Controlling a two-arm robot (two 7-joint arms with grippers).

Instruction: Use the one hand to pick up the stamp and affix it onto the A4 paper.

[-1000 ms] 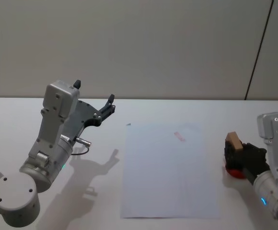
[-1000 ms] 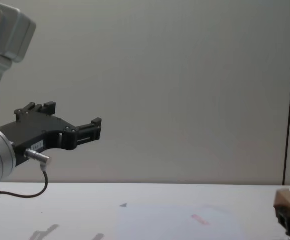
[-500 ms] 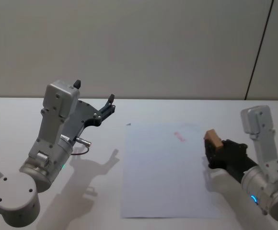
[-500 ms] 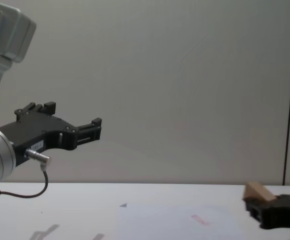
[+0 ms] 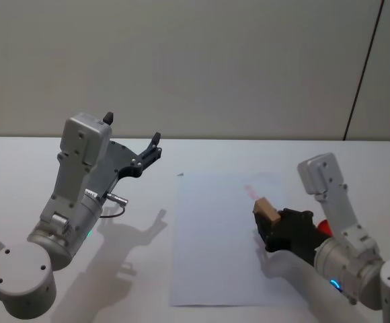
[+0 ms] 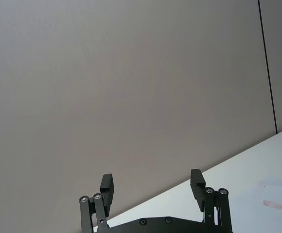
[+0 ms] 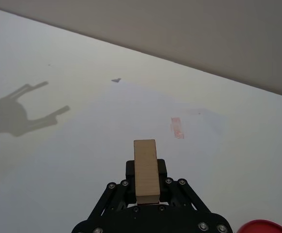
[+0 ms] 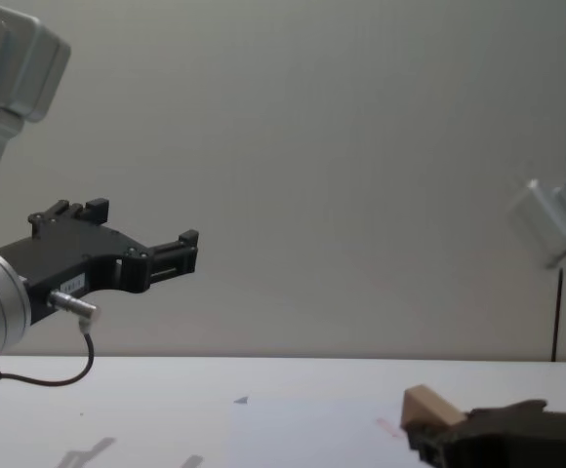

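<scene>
Head view: the right gripper (image 5: 265, 227) is over the right part of the thin flat white A4 paper (image 5: 212, 256), w/ its black fingers clamped tight on the small light-tan wooden stamp (image 5: 267, 210). The stamp sticks up out of the fingers and leans a bit. Its bottom end is hidden b/w them, so I can't see the inking side. It sits just on the near side of the small pink-red ink mark (image 5: 252, 192) on the sheet. The dark shadow under the gripper makes me think the stamp is a little above the paper, not pressed down yet. Gripping it low on the block prob keeps it from slipping when it gets pushed down. A round red thing (image 5: 323, 227), maybe the ink pad, peeks out behind the right arm, on the white table (image 5: 20, 168) just right of the paper. The left gripper (image 5: 132, 129) is parked up high on the left, well apart from the sheet, fingers wide apart and holding nothing. It is out of the way bc one arm does this job. Next, I think: tip the stamp straight and push it down on a bare spot.
</scene>
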